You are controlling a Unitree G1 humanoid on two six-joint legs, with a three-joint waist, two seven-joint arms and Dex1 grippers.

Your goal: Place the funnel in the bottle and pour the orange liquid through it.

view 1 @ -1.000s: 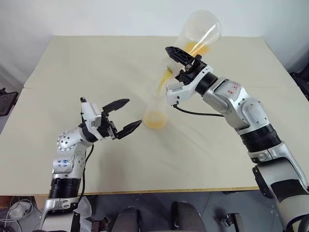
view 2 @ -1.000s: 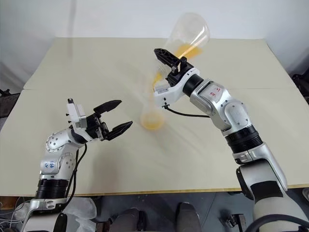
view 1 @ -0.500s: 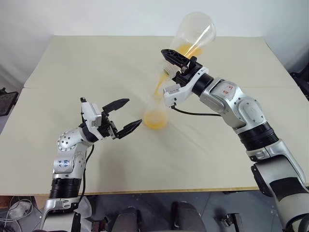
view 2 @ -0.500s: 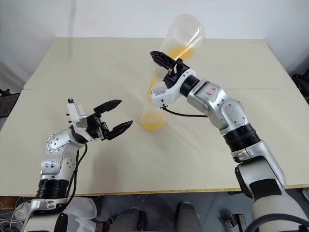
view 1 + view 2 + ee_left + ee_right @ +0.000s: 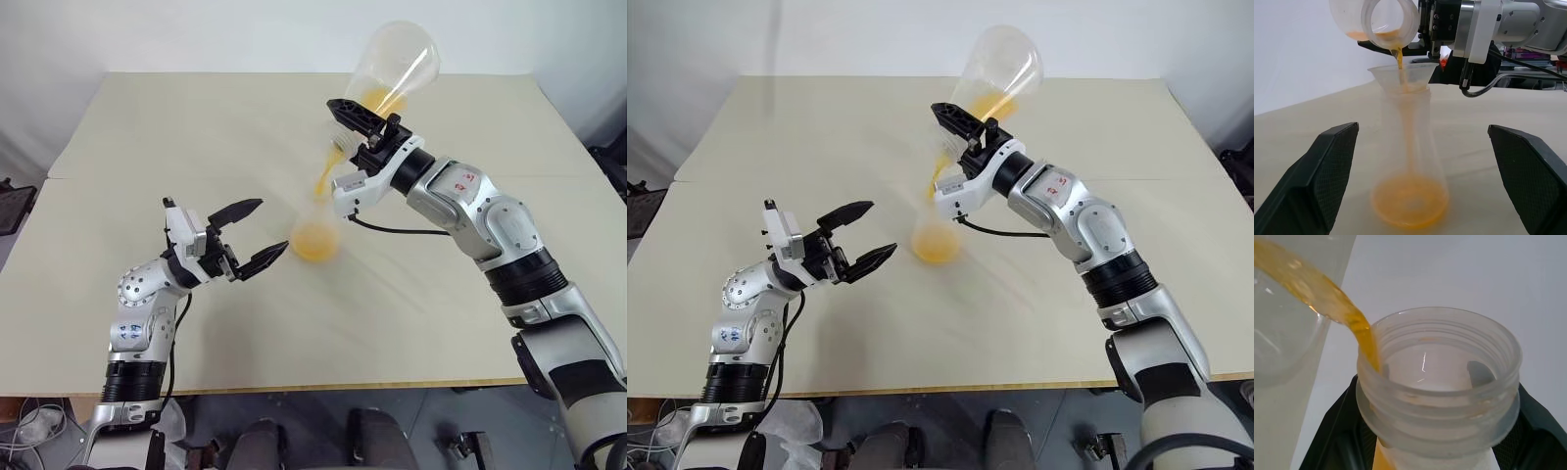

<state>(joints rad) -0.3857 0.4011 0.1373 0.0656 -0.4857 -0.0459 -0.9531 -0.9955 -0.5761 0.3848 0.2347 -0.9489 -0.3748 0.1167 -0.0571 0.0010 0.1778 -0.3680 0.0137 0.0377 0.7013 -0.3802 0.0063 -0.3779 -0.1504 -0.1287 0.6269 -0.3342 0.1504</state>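
The small clear bottle (image 5: pixel 315 233) stands upright on the table, with the clear funnel (image 5: pixel 1400 76) seated in its neck. My right gripper (image 5: pixel 345 127) is shut on the neck of a large clear conical flask (image 5: pixel 397 67), tipped mouth-down above the funnel. The orange liquid (image 5: pixel 1399 58) runs in a thin stream from the flask mouth (image 5: pixel 1440 382) through the funnel. It pools in the bottle's base (image 5: pixel 1410 203), and some is left in the flask (image 5: pixel 380 98). My left gripper (image 5: pixel 270 227) stands open just left of the bottle, without touching it.
The pale tabletop (image 5: pixel 196 137) stretches wide on all sides of the bottle. Its front edge (image 5: pixel 323 387) runs close to me. A seam (image 5: pixel 118 176) crosses the table behind the bottle.
The stream keeps running from the flask into the funnel. Both arms have kept their places.
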